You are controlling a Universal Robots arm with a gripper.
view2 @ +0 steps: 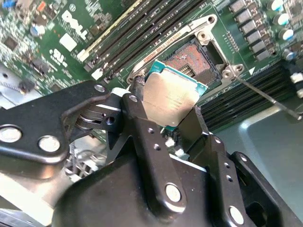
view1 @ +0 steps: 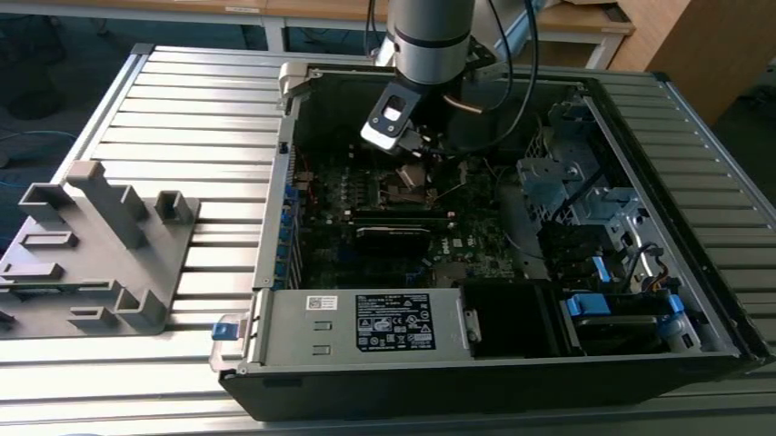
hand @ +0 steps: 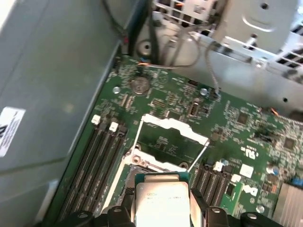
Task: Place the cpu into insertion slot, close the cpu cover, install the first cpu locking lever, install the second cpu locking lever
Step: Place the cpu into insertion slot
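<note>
My gripper (view2: 166, 109) is shut on the cpu (view2: 171, 94), a flat square chip with a dull silver top and green edge. It hangs tilted just above the insertion slot (view2: 191, 59), a dark square socket that lies open and bare on the green motherboard. In the first wrist view the cpu (hand: 161, 201) covers part of the insertion slot (hand: 142, 165). Beyond it the cpu cover (hand: 175, 126) stands raised on its hinge. A thin locking lever (view2: 265, 97) sticks out beside the socket. In the exterior view the gripper (view1: 419, 150) hovers over the insertion slot (view1: 406, 186) inside the open computer case.
Black memory slots (view2: 137, 33) run along one side of the socket. A metal drive cage (view1: 570, 182) with cables fills the case toward the exterior view's right. The silver power supply box (view1: 363, 322) sits at the near wall. A grey plastic fixture (view1: 97, 245) rests on the slatted table.
</note>
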